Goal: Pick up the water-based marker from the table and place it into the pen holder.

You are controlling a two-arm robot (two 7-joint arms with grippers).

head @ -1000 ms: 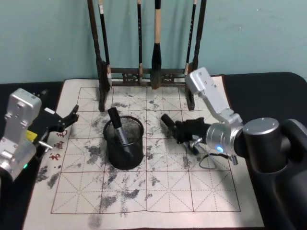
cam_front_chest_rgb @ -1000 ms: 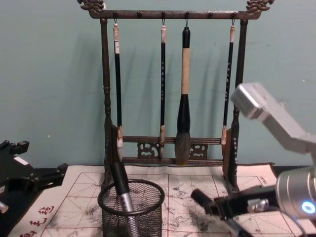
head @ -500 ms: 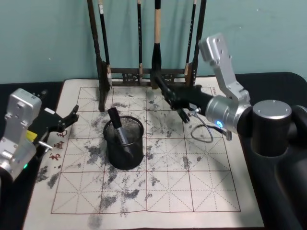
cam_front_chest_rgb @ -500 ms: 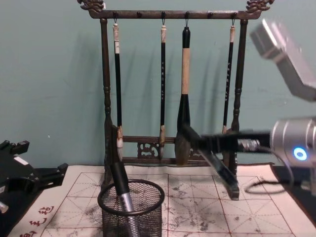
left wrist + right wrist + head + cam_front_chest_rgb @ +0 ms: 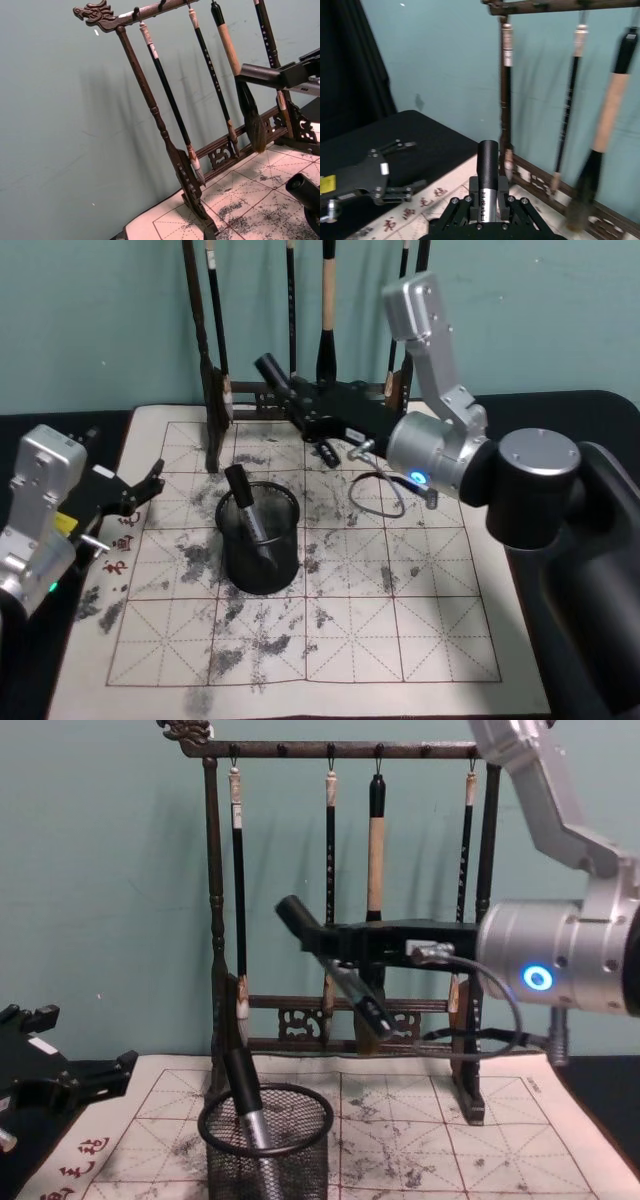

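One marker (image 5: 360,1002) is pinched in the right gripper's (image 5: 328,942) fingers, top end leaning left, and the holder (image 5: 300,1160) sits below-left of them, while the left gripper (image 5: 148,486) idles spread open farther left.

black marker (image 5: 280,382) held tilted in the air, above and behind the black mesh pen holder (image 5: 262,558).
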